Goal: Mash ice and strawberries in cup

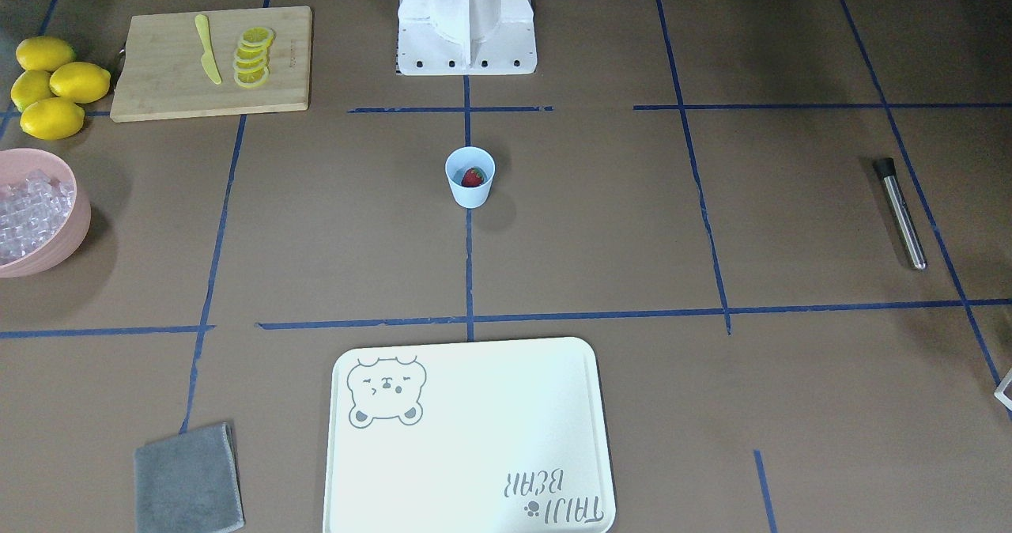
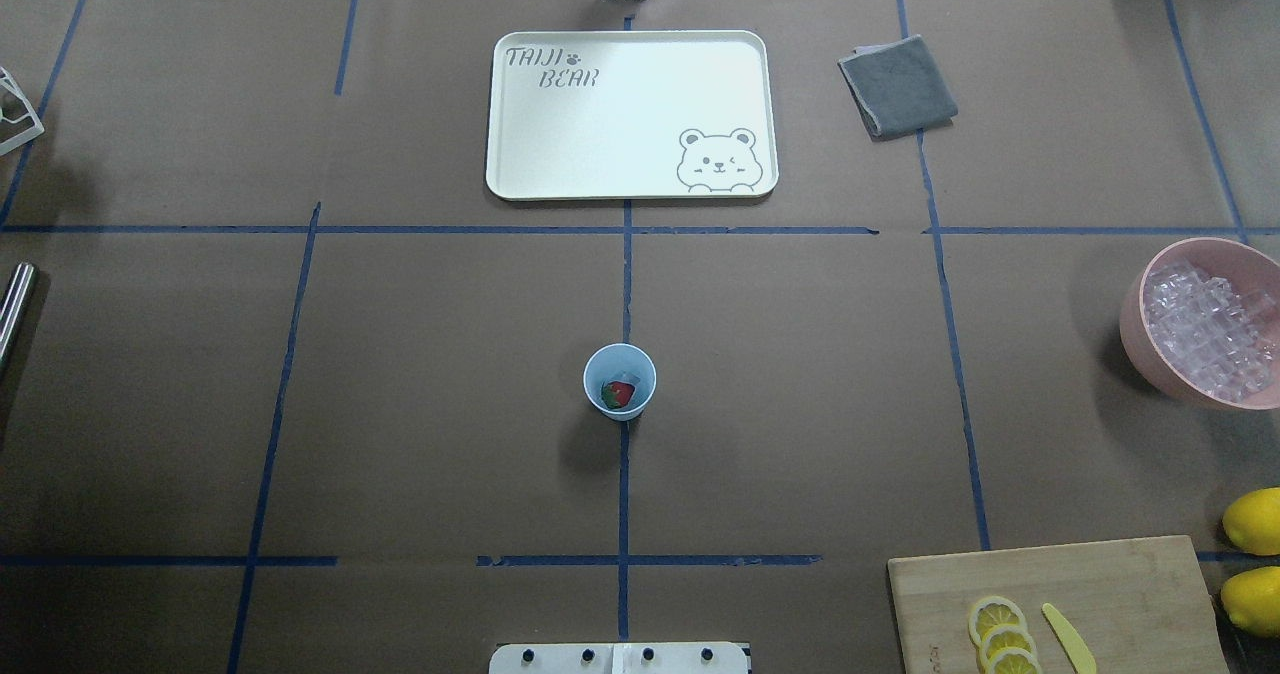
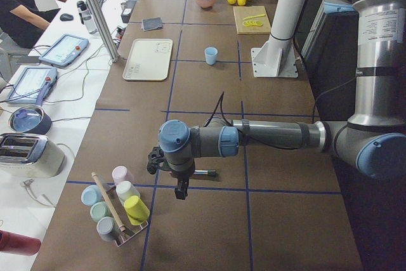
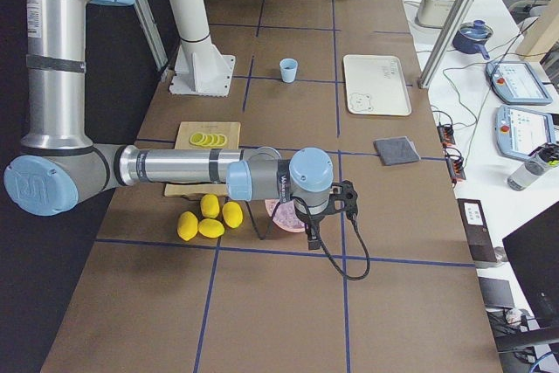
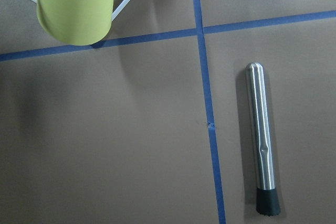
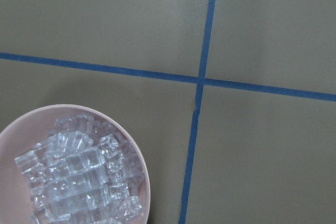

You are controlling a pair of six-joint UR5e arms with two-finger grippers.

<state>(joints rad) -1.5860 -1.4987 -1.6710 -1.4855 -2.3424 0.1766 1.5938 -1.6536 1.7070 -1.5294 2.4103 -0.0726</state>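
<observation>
Ice [image 6: 79, 177] close-up — strawberry [image 2: 621, 392], cup [image 2: 597, 372] overhead

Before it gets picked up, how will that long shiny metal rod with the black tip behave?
The round steel rod with the black tip lies flat on the brown paper, so a sideways nudge would probably roll it. Its polished shaft looks slippery. It looks rigid, likely heavy for its size.

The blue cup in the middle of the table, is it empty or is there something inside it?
Not empty. The cup stands upright, and a red strawberry lies at its bottom.
</observation>
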